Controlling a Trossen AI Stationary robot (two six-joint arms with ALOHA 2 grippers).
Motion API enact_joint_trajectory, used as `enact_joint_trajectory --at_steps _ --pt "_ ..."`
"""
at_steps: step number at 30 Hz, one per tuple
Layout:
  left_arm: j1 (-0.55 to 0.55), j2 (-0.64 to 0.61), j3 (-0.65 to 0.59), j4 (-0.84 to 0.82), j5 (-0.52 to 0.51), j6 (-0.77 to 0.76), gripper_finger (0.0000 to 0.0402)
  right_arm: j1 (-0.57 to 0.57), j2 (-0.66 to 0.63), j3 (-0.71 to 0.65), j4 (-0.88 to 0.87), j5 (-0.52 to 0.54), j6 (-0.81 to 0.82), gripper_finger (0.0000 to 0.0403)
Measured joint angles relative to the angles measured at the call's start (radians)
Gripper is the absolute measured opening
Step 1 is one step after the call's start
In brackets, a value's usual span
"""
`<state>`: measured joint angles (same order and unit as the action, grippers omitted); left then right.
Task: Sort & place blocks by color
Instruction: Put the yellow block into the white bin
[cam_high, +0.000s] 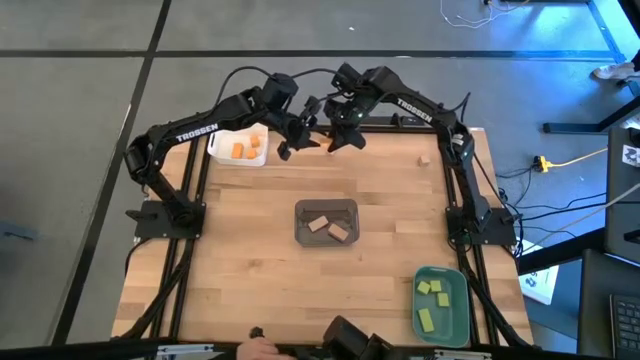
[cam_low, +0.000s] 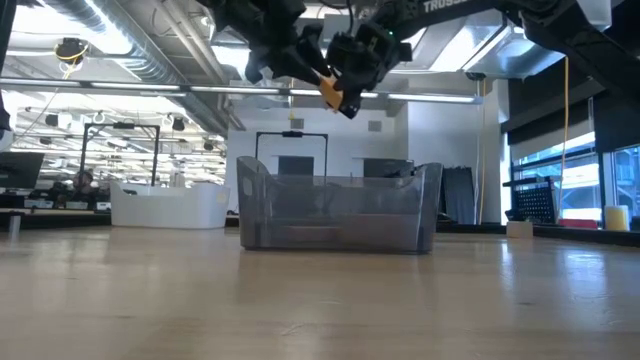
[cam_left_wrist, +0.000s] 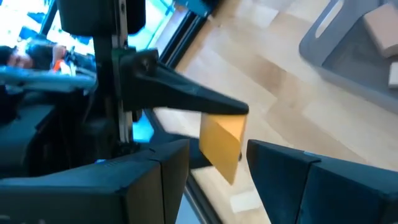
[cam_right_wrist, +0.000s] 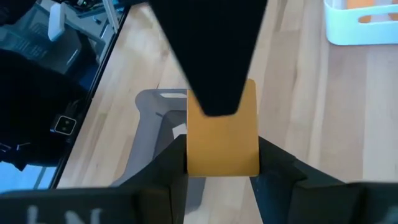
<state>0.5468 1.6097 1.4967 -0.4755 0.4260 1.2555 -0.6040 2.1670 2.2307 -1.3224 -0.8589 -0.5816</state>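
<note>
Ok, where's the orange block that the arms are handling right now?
The orange block is in the air at the table's far edge, right of the white tray, clamped in the right gripper, with the left gripper meeting it.

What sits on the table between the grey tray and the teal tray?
Nothing: in the high view only bare wooden tabletop runs from the grey plastic tray to the teal tray holding yellow-green blocks.

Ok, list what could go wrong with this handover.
1. The orange block hangs in mid-air in the right gripper, with the left gripper open around it; a mistimed release drops it.
2. This happens near the far edge of the table, so a dropped block might roll off instead of reaching the white tray.
</note>
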Motion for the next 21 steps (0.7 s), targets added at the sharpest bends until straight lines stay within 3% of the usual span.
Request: enact_joint_trajectory --at_steps 4,21 --pt "-0.004 0.0 0.0 -0.001 0.04 0.004 0.0156 0.019 0.0 0.0 0.012 0.0 -0.007 0.0131" --pt "-0.024 0.001 -0.001 -0.029 0.034 0.01 0.0156 0.045 0.0 0.0 0.024 -0.053 -0.052 0.0131"
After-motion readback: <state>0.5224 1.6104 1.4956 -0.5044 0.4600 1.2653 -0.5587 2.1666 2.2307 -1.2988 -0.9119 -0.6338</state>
